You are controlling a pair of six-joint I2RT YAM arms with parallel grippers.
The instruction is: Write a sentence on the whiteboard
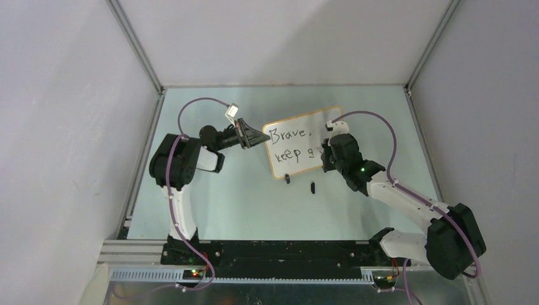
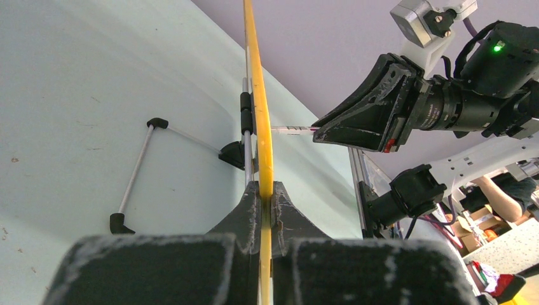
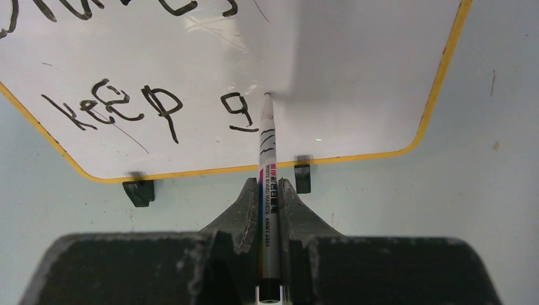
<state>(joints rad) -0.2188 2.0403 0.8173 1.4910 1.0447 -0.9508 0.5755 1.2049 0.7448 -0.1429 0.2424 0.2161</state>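
The whiteboard (image 1: pixel 299 136) stands tilted on the table on its black clip feet, with a thin orange frame (image 3: pixel 254 168). My left gripper (image 1: pixel 264 136) is shut on the board's left edge; in the left wrist view its jaws pinch the yellow rim (image 2: pixel 264 146). The sentence (image 1: pixel 289 145) reads "Brave," above "keep g". My right gripper (image 3: pixel 268 187) is shut on a white marker (image 3: pixel 267 159), whose tip touches the board just right of the "g" (image 3: pixel 238 114). The marker (image 2: pixel 292 129) also shows from the side in the left wrist view, sticking out of the right gripper (image 2: pixel 318 132).
A wire stand (image 2: pixel 136 168) props the whiteboard from behind. A small black piece (image 1: pixel 313 187) lies on the pale green table (image 1: pixel 241 203) in front of the board. Aluminium rails (image 1: pixel 136 171) and grey walls enclose the table on three sides.
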